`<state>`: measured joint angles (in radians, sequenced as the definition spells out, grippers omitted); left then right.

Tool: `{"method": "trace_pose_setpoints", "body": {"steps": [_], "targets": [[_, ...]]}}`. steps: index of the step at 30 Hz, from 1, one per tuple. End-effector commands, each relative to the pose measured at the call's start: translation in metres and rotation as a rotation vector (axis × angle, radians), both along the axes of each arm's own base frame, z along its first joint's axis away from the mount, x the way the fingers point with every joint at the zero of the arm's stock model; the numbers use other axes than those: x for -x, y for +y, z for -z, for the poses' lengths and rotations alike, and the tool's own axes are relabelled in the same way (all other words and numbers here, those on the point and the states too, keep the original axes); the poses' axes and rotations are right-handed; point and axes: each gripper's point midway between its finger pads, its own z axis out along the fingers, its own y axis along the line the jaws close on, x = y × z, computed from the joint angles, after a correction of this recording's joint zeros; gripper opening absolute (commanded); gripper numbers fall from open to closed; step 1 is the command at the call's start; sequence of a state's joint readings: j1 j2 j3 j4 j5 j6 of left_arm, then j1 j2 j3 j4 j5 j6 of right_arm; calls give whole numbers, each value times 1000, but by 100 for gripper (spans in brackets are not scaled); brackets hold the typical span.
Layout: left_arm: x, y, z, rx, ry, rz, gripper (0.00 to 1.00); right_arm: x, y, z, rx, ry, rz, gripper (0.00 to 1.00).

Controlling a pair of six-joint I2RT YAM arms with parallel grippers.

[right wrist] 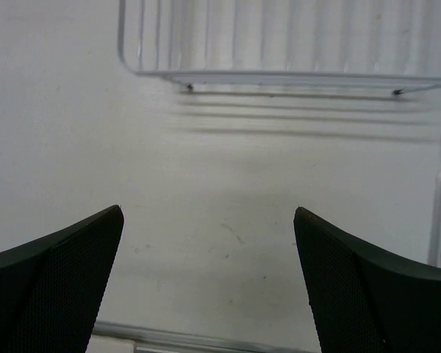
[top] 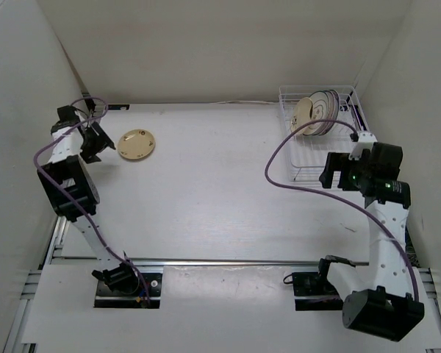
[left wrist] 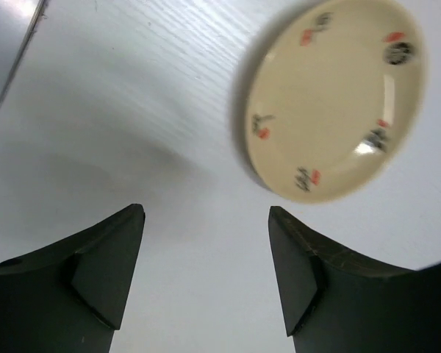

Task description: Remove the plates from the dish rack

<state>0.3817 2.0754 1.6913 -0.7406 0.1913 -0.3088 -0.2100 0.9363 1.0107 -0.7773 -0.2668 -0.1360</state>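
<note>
white table [top: 206,198], white walls [top: 206,44] on three sides. left fingers [left wrist: 110,265] spread apart, nothing between them, just bare table under the gap. left gripper [left wrist: 206,220] is at the far left, pointing down at the table. tan plate [left wrist: 331,99] lies flat on the table just right of it, clear of both fingers, no contact. it has small red and black marks around the rim. right fingers [right wrist: 66,279] spread wide, gripping nothing, bare surface below them. right gripper [right wrist: 209,220] hangs at the right, by the near end of the rack [top: 309,158]. rack wire runs across just ahead of the fingertips and down the right side. can't tell if the tips are inside the wire or just outside it. rack sits far right, close to the wall. remaining plates [top: 320,112] stand on edge in its far end, packed together and leaning, a tan-looking face in front, ringed white ones behind. exact count unclear. purple cable [top: 275,158] loops out over the table left of the rack.
</note>
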Motion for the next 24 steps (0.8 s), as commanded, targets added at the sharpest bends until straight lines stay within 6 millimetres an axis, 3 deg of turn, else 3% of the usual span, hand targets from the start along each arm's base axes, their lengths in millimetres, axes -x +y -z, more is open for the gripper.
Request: {"method": "trace_pose_setpoints", "body": {"steps": [1,2,3,4,5,6,7,8,9,10,11,12,13,14,15,17,18,19,24], "targets": [[9,-11,-115,-77,-237,19,80,-49,-31,-54,60,-189,149,100],[14,-20,-129,-60,-271,40,81,-62,-37,-53,55,-176,182,100],[26,-36,-154,-33,-341,80,82,-74,-42,-76,53,-225,213,100],[31,-49,-165,-24,-377,125,82,-84,-45,-87,43,-246,233,100],[39,-61,-174,-28,-410,177,82,-97,-46,-85,23,-226,234,100],[53,-75,-166,-6,-399,216,82,-109,-48,-109,21,-282,239,100],[68,-95,-191,-3,-481,283,84,-124,-46,-109,19,-282,227,100],[75,-112,-197,-8,-520,353,84,-132,-41,-112,25,-286,197,99],[88,-124,-186,20,-511,376,86,-143,-40,-130,27,-326,187,97],[105,-138,-204,33,-581,431,88,-159,-43,-119,46,-295,191,95],[115,-144,-204,35,-596,454,88,-169,-36,-120,58,-295,160,90],[124,-147,-195,40,-591,468,88,-179,-35,-136,75,-323,154,82],[137,-152,-205,16,-634,489,89,-195,-33,-116,82,-263,133,77],[143,-153,-204,-16,-648,515,89,-204,-26,-114,120,-258,94,71],[151,-155,-195,-18,-638,522,89,-212,-24,-113,147,-253,82,71],[165,-162,-195,-36,-666,572,89,-235,-11,-108,190,-220,36,66],[169,-164,-187,-32,-659,591,89,-250,-9,-88,206,-169,29,61],[175,-167,-182,-25,-647,612,89,-260,-7,-110,213,-214,34,60],[179,-162,-165,-77,-607,657,89,-277,9,-81,201,-152,6,57]]}}
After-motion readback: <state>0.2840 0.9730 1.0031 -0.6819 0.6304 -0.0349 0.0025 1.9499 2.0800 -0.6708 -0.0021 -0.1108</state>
